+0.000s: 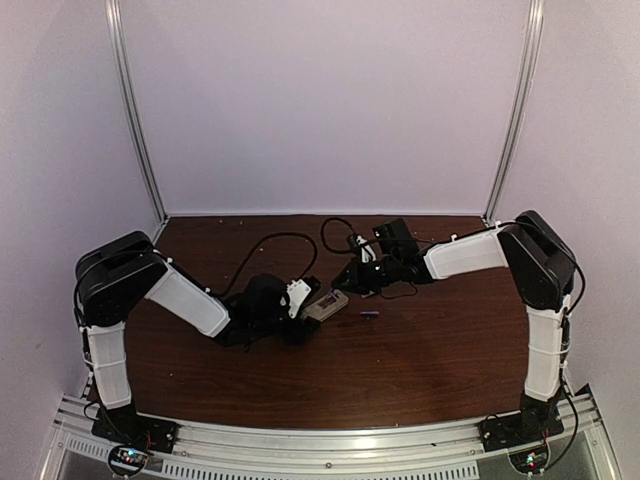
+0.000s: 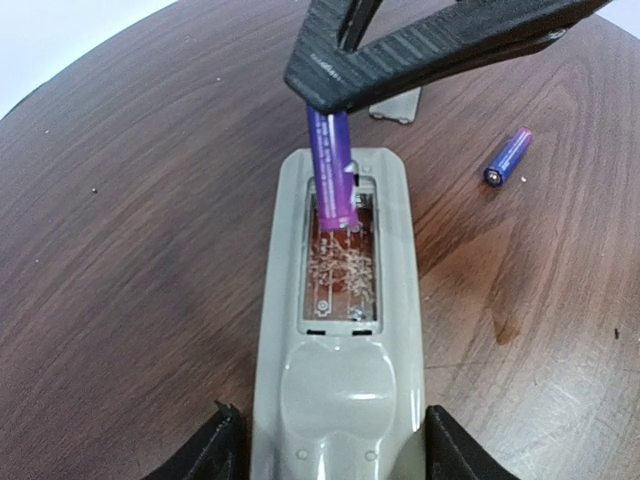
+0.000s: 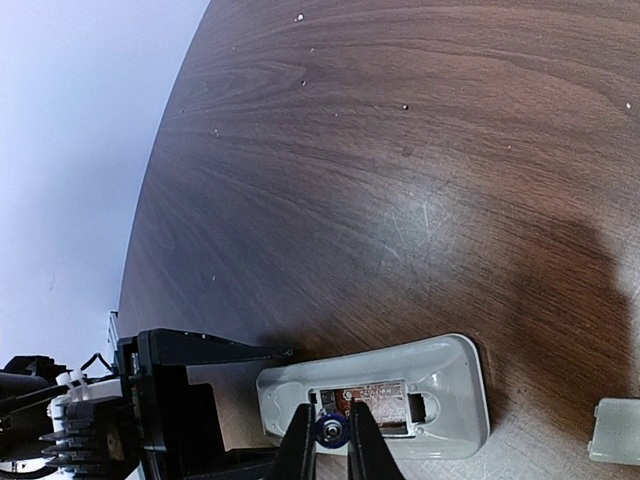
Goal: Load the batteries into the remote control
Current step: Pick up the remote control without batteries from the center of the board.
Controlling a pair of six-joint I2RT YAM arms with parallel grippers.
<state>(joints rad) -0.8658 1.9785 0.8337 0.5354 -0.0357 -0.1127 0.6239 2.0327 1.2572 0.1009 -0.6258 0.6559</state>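
The slim grey-beige plastic remote control [image 2: 340, 400] lies back-up near the middle of the dark brown wooden worktop [image 2: 130, 250]. Its open battery compartment [image 2: 340, 285] faces upward. The long axis of the remote runs from the left gripper [image 2: 334, 415] toward the right gripper [image 3: 331, 445].

The left gripper stands astride the near end of the remote, one finger on each side. A thin strip of wood shows between one finger and the casing, so I judge it released and not clamping.

The right gripper is clenched on a small purple cylindrical battery [image 2: 335, 170] with silvery ends. This battery stands steeply, and its lower end is already inside the far half of the compartment, while its upper end is held between the fingers above.

I think the insertion step is only half done. The battery leans roughly along the same line as the compartment, so the next move must bring its upper end down until it lies flat in the slot. With the remote not gripped, a sideways push could shift it.

A second battery [image 2: 508, 157] of the same purple kind lies on the worktop just beside the remote, on the right arm's side, and that arm is nearer to it. A small flat beige cover piece [image 3: 615, 430] lies beyond the far end of the remote.
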